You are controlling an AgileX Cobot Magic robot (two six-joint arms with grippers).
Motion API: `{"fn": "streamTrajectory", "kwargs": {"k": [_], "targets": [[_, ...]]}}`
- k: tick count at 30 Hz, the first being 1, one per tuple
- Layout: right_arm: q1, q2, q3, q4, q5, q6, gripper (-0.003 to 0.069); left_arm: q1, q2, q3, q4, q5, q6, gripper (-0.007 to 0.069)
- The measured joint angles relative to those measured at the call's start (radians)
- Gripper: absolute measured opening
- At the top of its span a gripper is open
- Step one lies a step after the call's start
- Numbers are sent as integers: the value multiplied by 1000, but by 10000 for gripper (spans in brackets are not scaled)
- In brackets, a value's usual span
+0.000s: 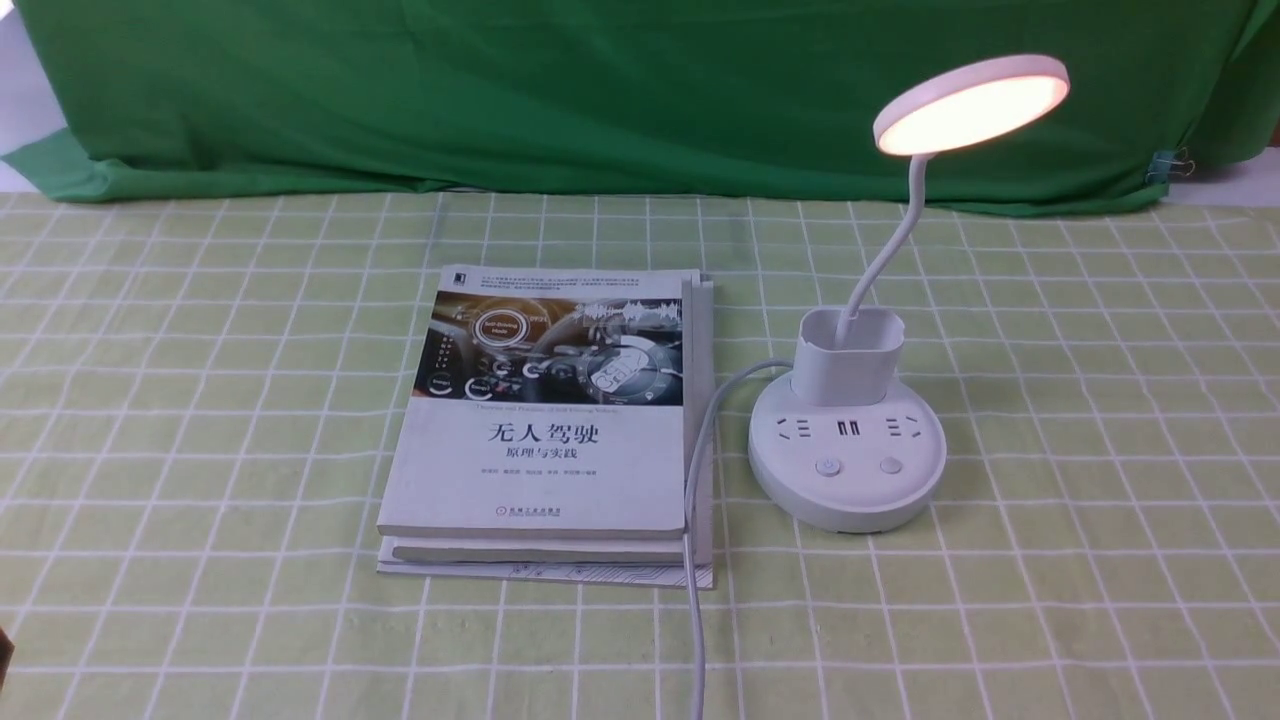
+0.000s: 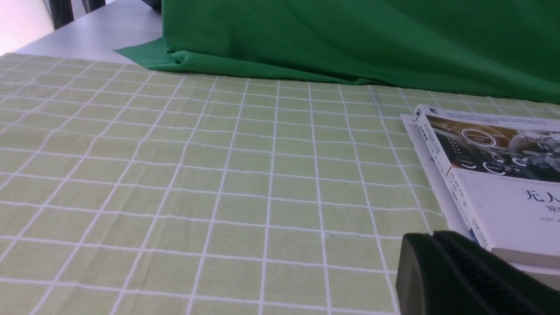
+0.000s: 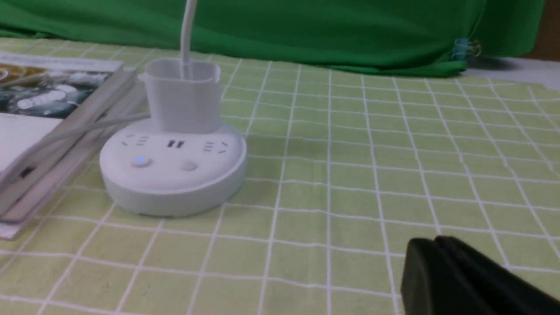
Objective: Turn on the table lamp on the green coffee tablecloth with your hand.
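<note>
The white table lamp (image 1: 848, 440) stands on the yellow-green checked tablecloth (image 1: 1100, 450), right of centre. Its disc head (image 1: 970, 103) glows warm. In the right wrist view the lamp base (image 3: 173, 168) shows a blue-lit left button (image 3: 140, 162) beside an unlit right button (image 3: 189, 166). My right gripper (image 3: 433, 243) is shut and empty, low over the cloth, apart from the base on its right-button side. My left gripper (image 2: 431, 236) is shut and empty, above the table, well in front of the books. Neither gripper shows in the front view.
Two stacked books (image 1: 548, 420) lie left of the lamp and also show in the left wrist view (image 2: 494, 175). The lamp's white cord (image 1: 700, 480) runs over their right edge toward the front. A dark green backdrop cloth (image 1: 600, 90) hangs behind, with a clip (image 1: 1170, 165) at its right.
</note>
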Motion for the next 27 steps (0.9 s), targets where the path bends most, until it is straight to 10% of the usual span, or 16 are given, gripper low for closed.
{"fn": "streamTrajectory", "kwargs": {"k": [27], "targets": [[-29, -52, 0, -5, 45, -25, 55, 0, 0, 0, 0, 0, 0, 3]]}}
